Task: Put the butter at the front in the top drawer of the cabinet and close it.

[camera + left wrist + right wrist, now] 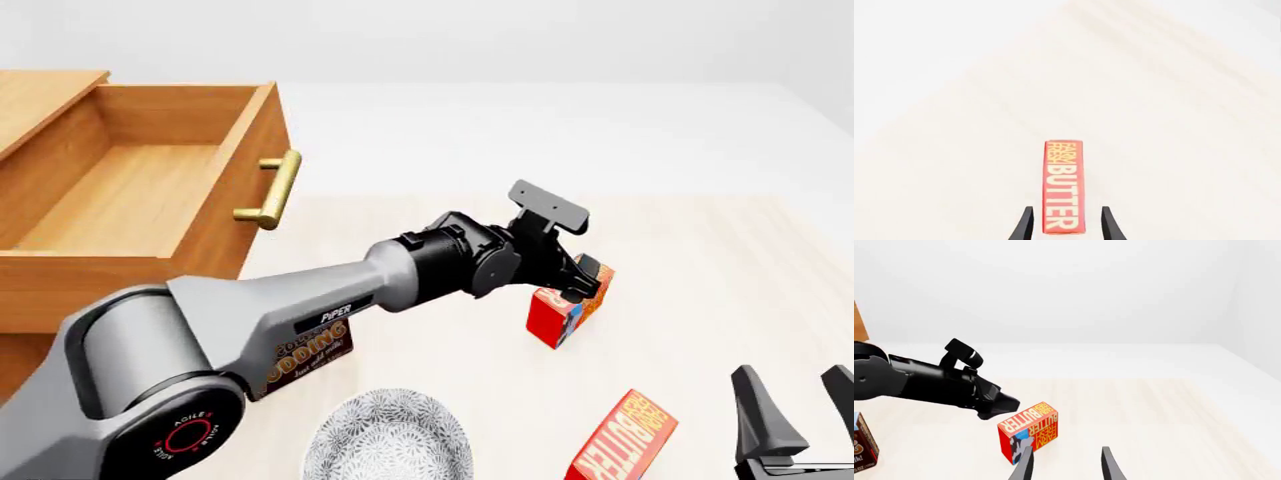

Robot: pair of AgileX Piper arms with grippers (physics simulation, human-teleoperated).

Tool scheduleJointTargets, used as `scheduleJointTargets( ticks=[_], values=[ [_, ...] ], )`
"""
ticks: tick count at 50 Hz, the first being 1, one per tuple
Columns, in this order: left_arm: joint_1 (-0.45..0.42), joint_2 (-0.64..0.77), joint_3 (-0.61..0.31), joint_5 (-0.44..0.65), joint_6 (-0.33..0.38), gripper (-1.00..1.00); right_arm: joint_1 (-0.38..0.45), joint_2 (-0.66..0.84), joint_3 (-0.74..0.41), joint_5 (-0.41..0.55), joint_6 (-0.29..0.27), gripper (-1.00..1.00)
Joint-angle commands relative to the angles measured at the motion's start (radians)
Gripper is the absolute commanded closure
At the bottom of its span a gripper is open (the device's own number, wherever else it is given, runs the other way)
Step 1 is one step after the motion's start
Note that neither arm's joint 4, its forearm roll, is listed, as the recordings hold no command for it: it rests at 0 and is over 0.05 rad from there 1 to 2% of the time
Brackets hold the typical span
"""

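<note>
Two drawers belong to the cabinet [34,100], but the front view cuts it off at the left edge and only the top drawer [127,285] shows. It is pulled out, its wooden floor bare, its brass handle [271,190] facing the table. The left arm [267,320] crosses in front of a brown box [310,355], leaving only some lettering readable. The right wrist view catches a corner of that box [863,446] at its edge.

The table [747,260] is pale, faintly grained wood, and the room behind it is plain white.

A patterned plate [387,445] is cut off by the lower edge of the front view. The butter [571,305] stands in the middle of the table, well away from the drawer, with its blue-white patch facing the camera. The left gripper [577,282] is down over its top. From the front the fingers are hard to separate from the carton. The left wrist view shows the left gripper [1066,226] open, a black finger on either side of the butter [1065,187] with a thin gap on each side, gripping nothing.

A second butter carton [625,440] leans nearer the camera, partly cropped. The right wrist view misses it and shows only the butter [1029,437] under the left gripper [1002,404]. The right gripper [798,412] is low at the right with its fingers spread and empty.
</note>
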Motion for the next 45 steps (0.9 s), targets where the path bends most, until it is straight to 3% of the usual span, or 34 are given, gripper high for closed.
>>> scheduleJointTargets(
  ticks=[1,45],
  values=[
    [-0.002,0.024,0.015,-0.033,-0.022,-1.0,0.0,0.0,0.001,-0.001,0.001,-1.0],
    [-0.002,0.137,0.04,-0.12,-0.085,-1.0,0.0,0.0,0.001,-0.001,0.001,-1.0]
  ],
)
